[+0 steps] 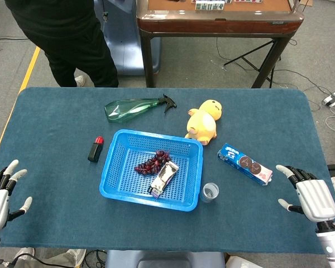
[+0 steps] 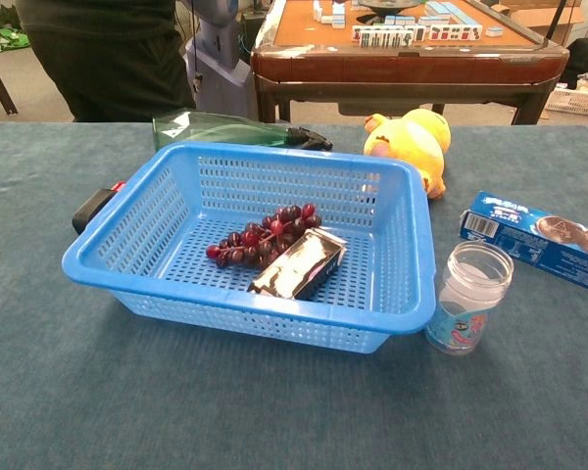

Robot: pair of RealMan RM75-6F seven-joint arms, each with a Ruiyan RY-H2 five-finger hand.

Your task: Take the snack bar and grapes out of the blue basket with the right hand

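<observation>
A blue basket (image 1: pixel 117 167) (image 2: pixel 412 245) sits mid-table. Inside lie a bunch of dark red grapes (image 1: pixel 153 162) (image 2: pixel 260 238) and a silver-wrapped snack bar (image 1: pixel 163 178) (image 2: pixel 299 264), the bar touching the grapes' near right side. My right hand (image 1: pixel 310 198) hovers open over the table's right front, well away from the basket. At the left front edge my left hand (image 1: pixel 0 195) hovers open too. Neither hand appears in the chest view.
A green spray bottle (image 1: pixel 135 108) and a yellow plush duck (image 1: pixel 204 121) lie behind the basket. A black-and-red lighter (image 1: pixel 95 149) sits left of it. A blue cookie box (image 1: pixel 244 163) and a small clear cup (image 1: pixel 210 192) sit to its right. A person stands beyond the table.
</observation>
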